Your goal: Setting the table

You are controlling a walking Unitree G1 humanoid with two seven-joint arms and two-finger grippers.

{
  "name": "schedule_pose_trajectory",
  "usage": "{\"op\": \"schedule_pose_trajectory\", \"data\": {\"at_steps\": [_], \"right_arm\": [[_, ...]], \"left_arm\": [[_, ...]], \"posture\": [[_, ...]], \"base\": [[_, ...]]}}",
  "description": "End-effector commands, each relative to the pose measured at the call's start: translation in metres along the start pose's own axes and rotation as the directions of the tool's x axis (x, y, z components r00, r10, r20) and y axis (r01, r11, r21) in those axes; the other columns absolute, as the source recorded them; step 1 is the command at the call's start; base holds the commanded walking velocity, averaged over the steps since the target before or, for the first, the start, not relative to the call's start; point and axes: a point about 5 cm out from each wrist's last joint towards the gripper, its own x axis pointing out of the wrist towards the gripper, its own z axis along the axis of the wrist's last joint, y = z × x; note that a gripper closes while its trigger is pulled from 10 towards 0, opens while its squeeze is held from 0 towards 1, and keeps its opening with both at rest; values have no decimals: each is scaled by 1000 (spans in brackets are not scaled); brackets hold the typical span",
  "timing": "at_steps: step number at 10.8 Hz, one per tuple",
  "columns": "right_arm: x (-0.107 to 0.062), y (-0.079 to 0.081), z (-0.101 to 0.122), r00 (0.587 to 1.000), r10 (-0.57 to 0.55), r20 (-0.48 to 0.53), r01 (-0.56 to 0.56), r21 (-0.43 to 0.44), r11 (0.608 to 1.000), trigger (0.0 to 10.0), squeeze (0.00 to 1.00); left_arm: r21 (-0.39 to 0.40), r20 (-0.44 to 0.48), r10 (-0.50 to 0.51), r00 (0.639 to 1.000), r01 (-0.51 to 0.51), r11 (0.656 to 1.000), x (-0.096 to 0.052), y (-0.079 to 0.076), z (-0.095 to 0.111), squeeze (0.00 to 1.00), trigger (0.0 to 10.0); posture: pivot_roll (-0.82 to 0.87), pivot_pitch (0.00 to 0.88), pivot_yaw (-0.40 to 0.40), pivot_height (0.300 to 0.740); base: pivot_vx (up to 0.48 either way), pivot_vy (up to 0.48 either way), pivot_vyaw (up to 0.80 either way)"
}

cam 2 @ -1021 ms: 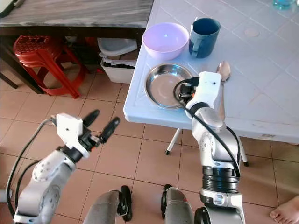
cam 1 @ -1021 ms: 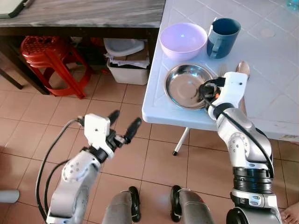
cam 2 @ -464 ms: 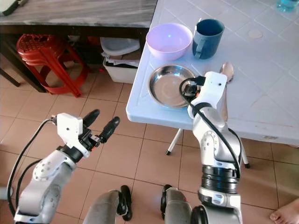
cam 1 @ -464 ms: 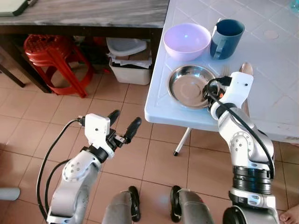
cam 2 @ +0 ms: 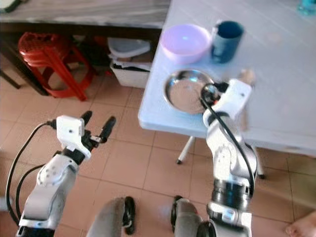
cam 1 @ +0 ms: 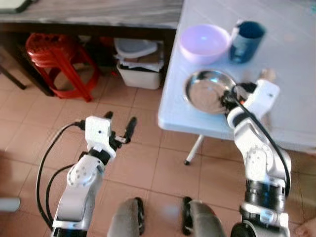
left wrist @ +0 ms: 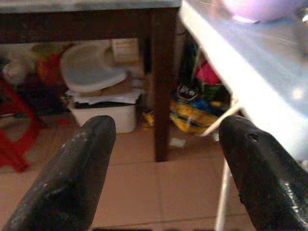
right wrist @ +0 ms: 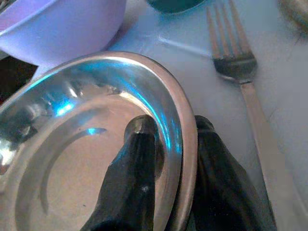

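**Q:** Right wrist view first: what does the right gripper (right wrist: pixel 166 168) have?

**A:** It is clamped on the rim of the steel plate (right wrist: pixel 72 159), one black finger (right wrist: pixel 132 168) inside the dish, the other outside the rim and under it. The plate sits near the corner of the white table (cam 1: pixel 296 118), just in front of the lilac bowl (cam 1: pixel 204 43); I cannot tell whether it lies flat or is tipped up.

**Q:** And the cutlery?

**A:** A fork (right wrist: pixel 243 77) lies on the table just beside the plate, on the side away from the table's edge. Its long axis runs away from the robot, tines pointing toward the dark blue mug (cam 1: pixel 246 41) at the back, handle toward the robot. Something pale next to it in the head views is too blurred to name.

**Q:** The mug and bowl?

**A:** Side by side behind the plate, mug to the right of the bowl, upright.

**Q:** The left gripper (cam 1: pixel 118 129)?

**A:** Held out over the tiled floor (cam 1: pixel 148 163), well apart from the table, fingers spread and grasping nothing. Beyond it stand a red stool (cam 1: pixel 54 61) and a white bin (left wrist: pixel 98 91) under a dark wooden table (cam 1: pixel 89 15).
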Motion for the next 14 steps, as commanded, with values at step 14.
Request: {"op": "schedule_pose_trajectory", "data": {"at_steps": [14], "right_arm": [[-8,-29,21,946,-109,306,191,-253,948,0,0]], "left_arm": [[-57,59,26,998,-23,998,6,-6,3,0,10000]], "posture": [[-51,208,76,740]], "base": [[0,229,0]]}}
